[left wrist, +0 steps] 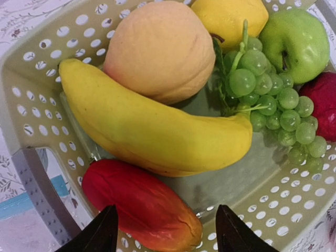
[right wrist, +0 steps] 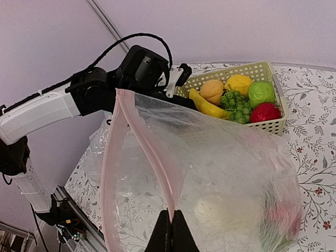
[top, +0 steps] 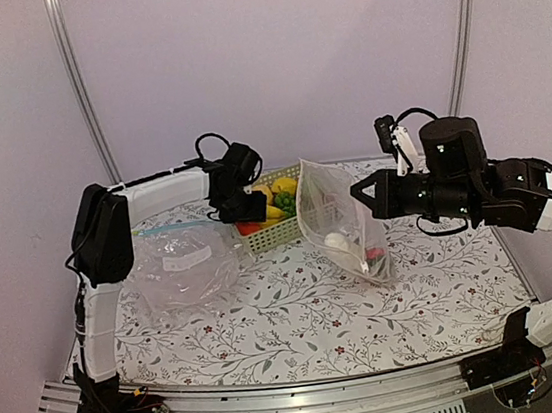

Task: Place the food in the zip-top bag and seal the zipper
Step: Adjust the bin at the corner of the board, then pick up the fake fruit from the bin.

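My right gripper [right wrist: 171, 231] is shut on the pink zipper [right wrist: 149, 147] of the zip-top bag [right wrist: 210, 178], holding the bag [top: 338, 219] upright with its mouth gaping toward the basket. A white piece [top: 338, 241] and something red [top: 372, 252] lie inside it. My left gripper [left wrist: 167, 231] hangs open over the basket [left wrist: 31, 89], its fingers above a red-orange oblong fruit [left wrist: 139, 202] without touching it. The banana [left wrist: 152, 131], peach [left wrist: 160, 50], grapes [left wrist: 273, 100], lemon [left wrist: 231, 18], green apple [left wrist: 299, 42] and red apple [left wrist: 325, 105] lie beyond it.
The perforated basket [top: 284, 228] stands at the back of the floral tablecloth, just left of the held bag. A second clear bag [top: 177, 264] with a blue strip [top: 163, 227] lies flat at the left, under the left arm.
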Robot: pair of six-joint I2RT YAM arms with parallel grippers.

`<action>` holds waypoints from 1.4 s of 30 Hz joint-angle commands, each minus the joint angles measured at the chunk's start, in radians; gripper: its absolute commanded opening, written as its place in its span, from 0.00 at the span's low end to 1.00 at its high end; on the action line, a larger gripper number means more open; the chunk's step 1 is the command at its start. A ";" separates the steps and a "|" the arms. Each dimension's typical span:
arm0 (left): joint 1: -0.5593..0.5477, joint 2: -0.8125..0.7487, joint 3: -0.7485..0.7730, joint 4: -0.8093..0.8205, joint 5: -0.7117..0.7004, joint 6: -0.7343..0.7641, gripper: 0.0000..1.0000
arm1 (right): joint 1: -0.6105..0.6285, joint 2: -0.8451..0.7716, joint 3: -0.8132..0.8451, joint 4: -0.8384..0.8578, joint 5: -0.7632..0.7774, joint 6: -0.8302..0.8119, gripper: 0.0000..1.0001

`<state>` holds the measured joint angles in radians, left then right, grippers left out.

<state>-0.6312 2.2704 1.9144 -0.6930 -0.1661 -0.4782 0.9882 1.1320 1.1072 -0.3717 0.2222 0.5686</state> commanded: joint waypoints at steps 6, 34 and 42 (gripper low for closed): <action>0.037 -0.163 -0.205 -0.039 -0.031 0.144 0.64 | 0.004 -0.023 -0.010 0.015 -0.011 0.019 0.00; -0.016 -0.185 -0.261 0.215 -0.013 -0.572 0.72 | 0.004 -0.046 -0.036 0.021 -0.004 0.018 0.00; -0.004 -0.083 -0.187 0.188 -0.068 -0.609 0.72 | 0.004 -0.055 -0.037 0.023 -0.004 0.014 0.00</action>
<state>-0.6384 2.1384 1.6741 -0.4911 -0.1848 -1.0523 0.9882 1.1007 1.0863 -0.3649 0.2214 0.5850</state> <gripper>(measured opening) 0.720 0.006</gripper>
